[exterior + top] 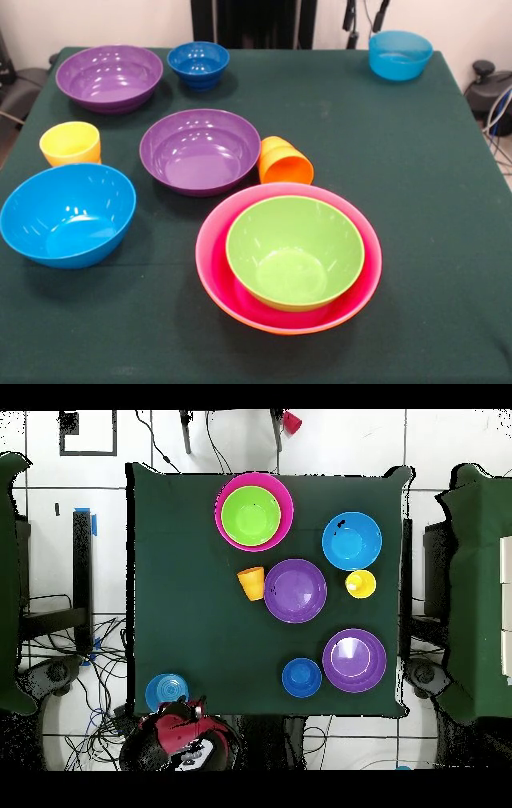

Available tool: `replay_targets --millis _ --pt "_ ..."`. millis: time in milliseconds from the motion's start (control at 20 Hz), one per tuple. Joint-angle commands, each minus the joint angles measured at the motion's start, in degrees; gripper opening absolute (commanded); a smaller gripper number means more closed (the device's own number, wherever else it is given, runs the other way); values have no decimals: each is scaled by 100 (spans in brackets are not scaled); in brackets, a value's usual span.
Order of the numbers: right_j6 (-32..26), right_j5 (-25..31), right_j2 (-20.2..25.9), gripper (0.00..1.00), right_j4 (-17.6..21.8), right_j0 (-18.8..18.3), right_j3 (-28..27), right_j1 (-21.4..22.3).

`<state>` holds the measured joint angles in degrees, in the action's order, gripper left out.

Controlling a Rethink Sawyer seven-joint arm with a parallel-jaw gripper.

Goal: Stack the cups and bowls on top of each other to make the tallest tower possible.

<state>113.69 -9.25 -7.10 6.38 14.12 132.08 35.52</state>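
Observation:
The tower is a green bowl nested in a large pink bowl, at the table's near middle. An orange cup lies on its side between it and a purple bowl. A yellow cup stands upright at the left, behind a teal bowl. A second purple bowl and a small dark-blue bowl stand at the far left. A light-blue bowl is at the far right corner. The red arm is reaching just over the table's far edge, beside the light-blue bowl.
The green table cloth has bare room along its right side in the front view. Black pedestal parts rise behind the far edge. Chairs and cables surround the table in the overhead view.

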Motion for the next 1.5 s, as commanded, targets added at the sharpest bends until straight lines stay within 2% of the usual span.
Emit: replay_targets --millis 50,250,500,750,1000,1250,1500 --pt "1278 -383 481 100 -315 -45 -134 -365" --pt "1253 -478 467 100 -281 -64 -189 -482" --pt "1247 -405 525 100 -289 -104 -170 -377" --pt "1351 -440 919 100 -185 -442 -39 -227" --pt "1423 -639 1013 100 -227 -475 -20 -305" --pt "1579 -779 1302 100 -200 -641 72 -275" --pt "1671 -929 1336 100 -149 -647 90 -353"
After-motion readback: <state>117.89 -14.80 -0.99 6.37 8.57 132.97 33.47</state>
